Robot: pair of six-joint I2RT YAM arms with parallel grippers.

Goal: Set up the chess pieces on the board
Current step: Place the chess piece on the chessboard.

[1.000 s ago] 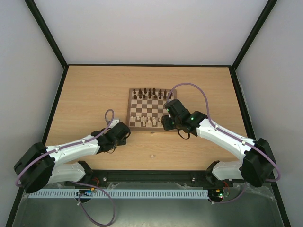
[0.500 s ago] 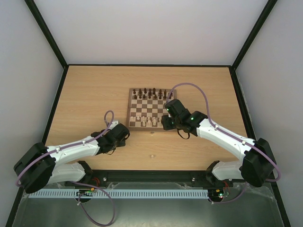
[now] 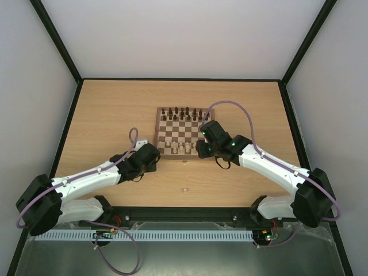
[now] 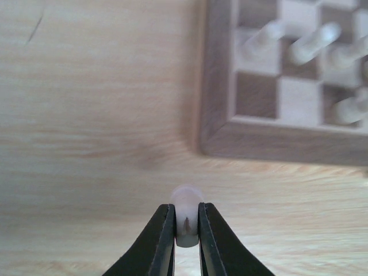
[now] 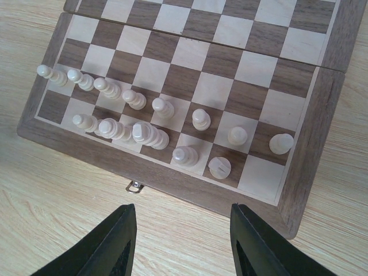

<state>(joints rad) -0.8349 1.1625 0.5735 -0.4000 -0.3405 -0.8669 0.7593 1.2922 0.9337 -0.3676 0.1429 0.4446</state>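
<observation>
We see the left gripper (image 4: 186, 211) with its two black fingers pinched tight on a small pale cream chess piece (image 4: 186, 198), whose rounded top shows just above the fingertips. The piece is over the light wood-grain table (image 4: 86, 115), near the closest left corner of the square wooden chessboard with dark brown and cream squares and a brown border frame (image 4: 214, 86); we cannot tell whether its base touches the table. From above, the left arm reaches to a spot just beside that same corner. The right gripper (image 5: 181, 211) hangs over the table just off the near edge of the board, towards its right side, its black fingers standing well apart with nothing between them. Beyond it we see the pale cream chess pieces (image 5: 150, 135) standing on the two nearest ranks: a row of eight further in and several more in the row closest to the frame. A small metal latch (image 5: 133, 186) sits on the near side of the frame. Dark brown chess pieces (image 3: 181, 113) line the far side of the board
</observation>
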